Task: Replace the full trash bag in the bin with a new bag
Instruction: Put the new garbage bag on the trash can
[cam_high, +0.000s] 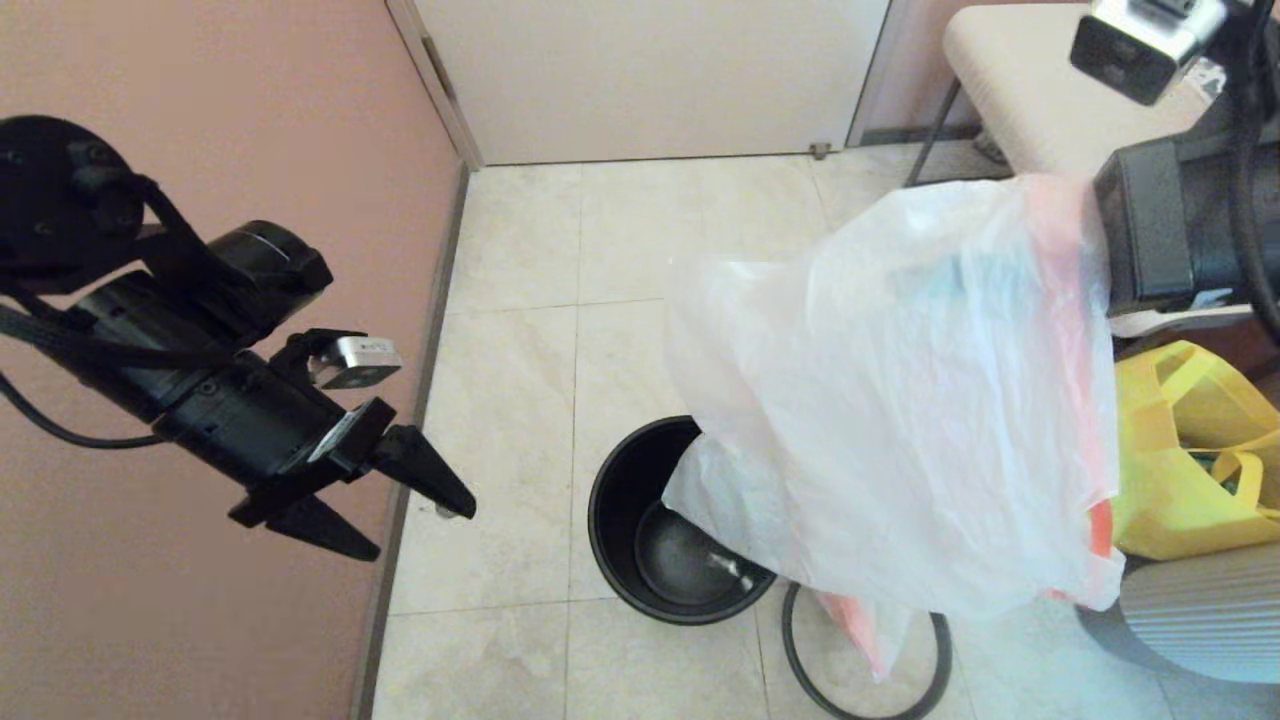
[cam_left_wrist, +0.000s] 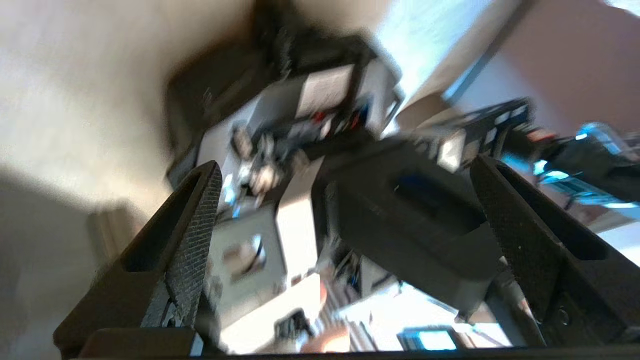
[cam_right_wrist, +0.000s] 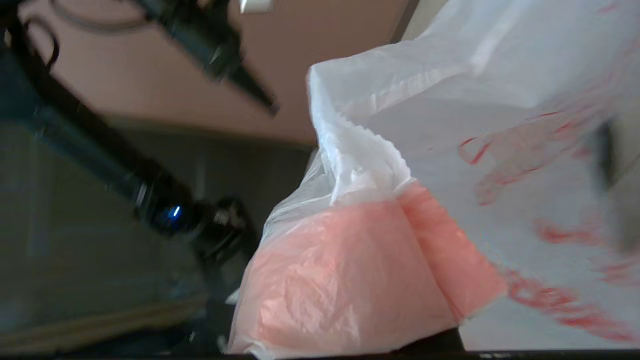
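Head view shows the bin (cam_high: 640, 540) — small, round, black, glossy inside — standing on the pale tiled floor (cam_high: 520, 330) near the middle. Its thin dark hoop (cam_high: 800, 670) lies flat on the tiles just beside it. A translucent white bag (cam_high: 900, 400) with red-orange print hangs in the air, its lower edge hiding the bin's right rim. The right gripper pinches the plastic. The left gripper (cam_high: 405, 505) hangs by the pink wall (cam_high: 200, 120), fingers spread, holding nothing. A yellow shopping bag (cam_high: 1190, 450) sits at right.
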